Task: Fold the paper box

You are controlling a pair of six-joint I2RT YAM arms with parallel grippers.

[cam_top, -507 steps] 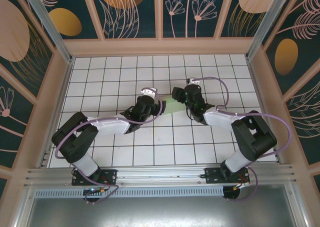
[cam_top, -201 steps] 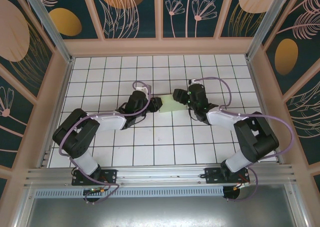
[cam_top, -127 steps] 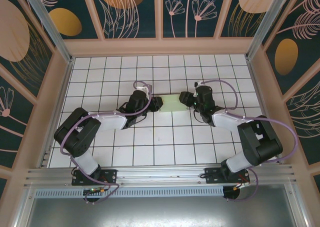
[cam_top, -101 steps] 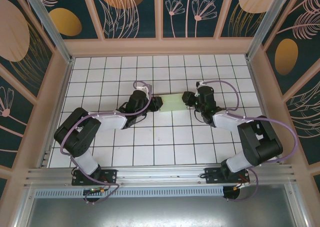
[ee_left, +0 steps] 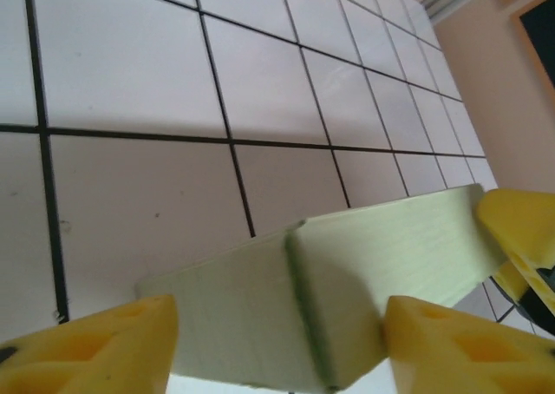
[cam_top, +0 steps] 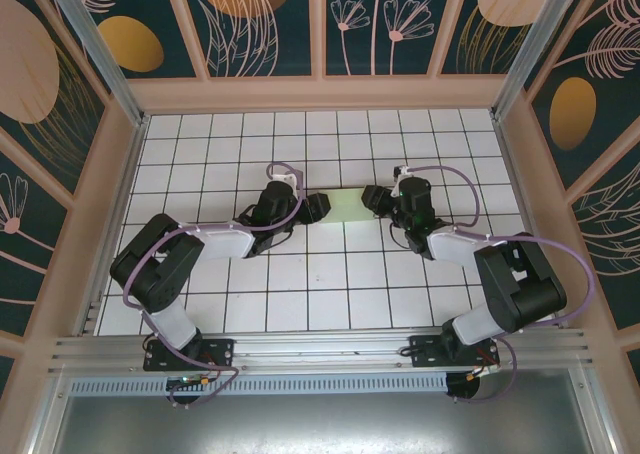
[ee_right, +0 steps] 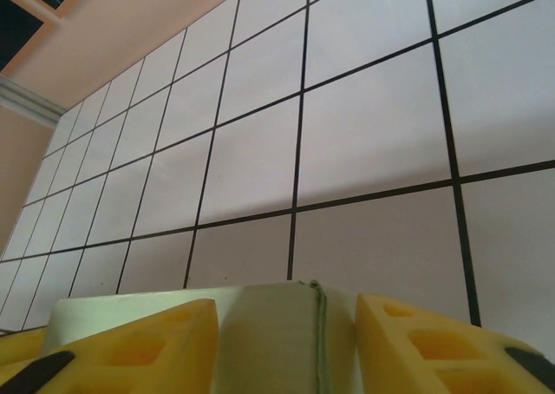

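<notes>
Now | pale light-green folded card paper box point(cam_top: 349, 206) sits mid white black-gridded tabletop point(cam_top: 330, 284), between both arms | left tool point(cam_top: 318, 206): jaws spread wide around its end | right tool point(cam_top: 372, 200): fingers flank other end, grip unclear

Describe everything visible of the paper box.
The paper box is pale green thin card, folded, with a creased corner showing in both wrist views. Near the middle of the tiled table it bridges the left gripper and right gripper, its ends between their yellow fingers; firm grip unclear.
</notes>
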